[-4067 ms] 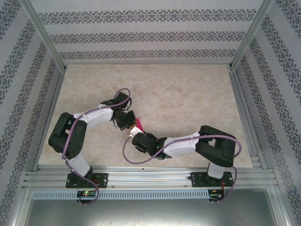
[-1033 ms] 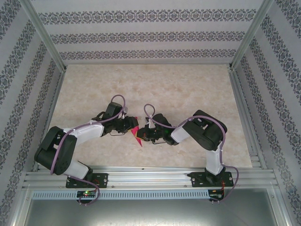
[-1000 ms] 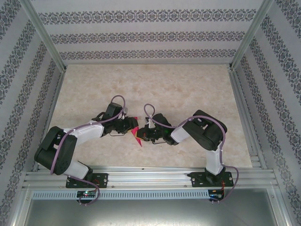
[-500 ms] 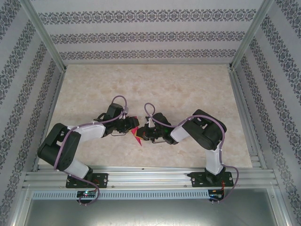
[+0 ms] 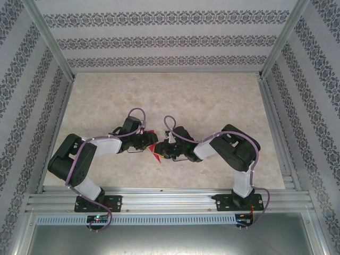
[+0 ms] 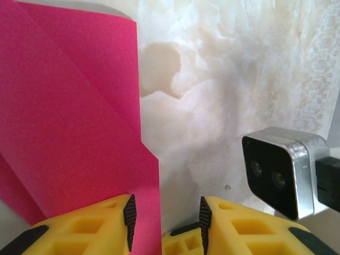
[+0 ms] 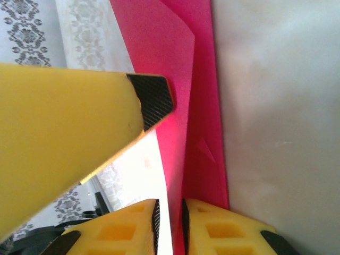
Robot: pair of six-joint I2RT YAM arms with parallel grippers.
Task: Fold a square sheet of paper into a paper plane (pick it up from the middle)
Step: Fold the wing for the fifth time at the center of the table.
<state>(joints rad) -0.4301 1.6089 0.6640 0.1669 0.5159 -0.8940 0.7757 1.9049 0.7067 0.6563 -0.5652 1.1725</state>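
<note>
The square sheet of paper is magenta and folded into layers with diagonal creases. It stands on edge between my two grippers, low over the table's near middle. My left gripper reaches it from the left. In the left wrist view the paper runs between the left gripper's parted jaws, beside the left pad. In the right wrist view the paper lies in the narrow gap of my right gripper, against the right pad, with a slit of light on the other side.
The marbled tabletop stretches behind the grippers, fenced by aluminium rails and patterned walls. The left gripper's yellow finger looms close in the right wrist view. The right wrist's camera housing sits just right of the left gripper.
The right gripper's jaws have parted a little from shut on the paper. The left arm's elbow has swung slightly right; both grippers stay at the paper.
</note>
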